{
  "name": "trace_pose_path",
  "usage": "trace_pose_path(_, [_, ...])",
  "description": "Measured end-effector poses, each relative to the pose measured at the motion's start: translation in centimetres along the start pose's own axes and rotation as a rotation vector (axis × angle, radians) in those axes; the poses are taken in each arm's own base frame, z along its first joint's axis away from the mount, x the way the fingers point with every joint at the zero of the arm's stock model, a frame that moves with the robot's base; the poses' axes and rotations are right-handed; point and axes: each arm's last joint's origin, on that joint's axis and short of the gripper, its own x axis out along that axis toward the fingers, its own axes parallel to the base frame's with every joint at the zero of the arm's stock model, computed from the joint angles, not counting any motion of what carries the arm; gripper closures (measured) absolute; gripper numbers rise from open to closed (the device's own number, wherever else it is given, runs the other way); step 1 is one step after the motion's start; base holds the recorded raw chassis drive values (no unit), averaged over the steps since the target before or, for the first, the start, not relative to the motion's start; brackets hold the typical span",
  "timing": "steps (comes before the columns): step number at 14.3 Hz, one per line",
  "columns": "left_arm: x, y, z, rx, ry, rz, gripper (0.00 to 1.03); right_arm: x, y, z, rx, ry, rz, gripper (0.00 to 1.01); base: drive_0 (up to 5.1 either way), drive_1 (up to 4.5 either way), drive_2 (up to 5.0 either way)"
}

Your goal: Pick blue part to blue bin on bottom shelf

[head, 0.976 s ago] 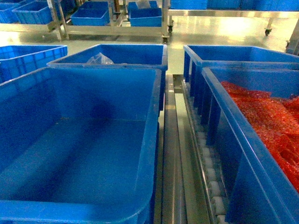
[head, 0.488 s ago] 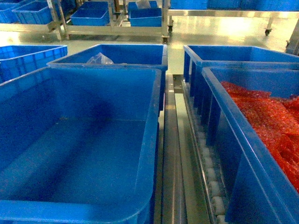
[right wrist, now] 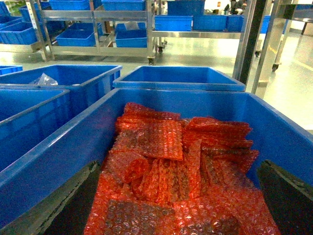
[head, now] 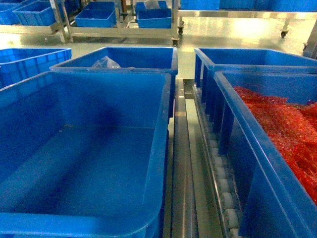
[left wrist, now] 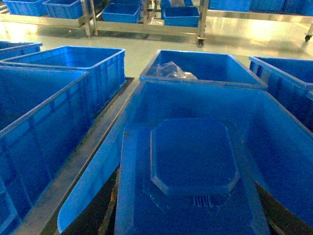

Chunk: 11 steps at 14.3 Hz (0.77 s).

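Note:
In the left wrist view the dark blue part (left wrist: 193, 161), a boxy block with a raised square face, fills the space between my left gripper's (left wrist: 190, 223) dark fingers (left wrist: 100, 210). That gripper is shut on it, hanging over the empty blue bin (left wrist: 205, 100). From the head the same bin (head: 164, 144) lies at the left on the bottom shelf, whose steel rail (head: 181, 168) and white rollers (head: 224, 186) show. Neither gripper appears there. My right gripper (right wrist: 176, 208) is open above red packets (right wrist: 166, 171).
The crate of red packets (head: 233, 124) stands right of the rail. Behind the blue bin is a crate with a clear plastic bag (head: 105, 62). More blue crates sit at the far left (head: 29, 59), behind the packet crate (head: 247, 57) and on racks across the aisle (head: 96, 17).

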Motion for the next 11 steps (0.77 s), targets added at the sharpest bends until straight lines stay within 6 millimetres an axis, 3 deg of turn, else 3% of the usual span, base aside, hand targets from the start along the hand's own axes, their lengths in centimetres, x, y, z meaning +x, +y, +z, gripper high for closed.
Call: trace_pose_path(11, [0.0,0.0,0.0,0.0,0.0,0.0,0.6,0.0,0.0,0.0,0.0,0.0,0.0,0.03,0.0,0.0,0.0])
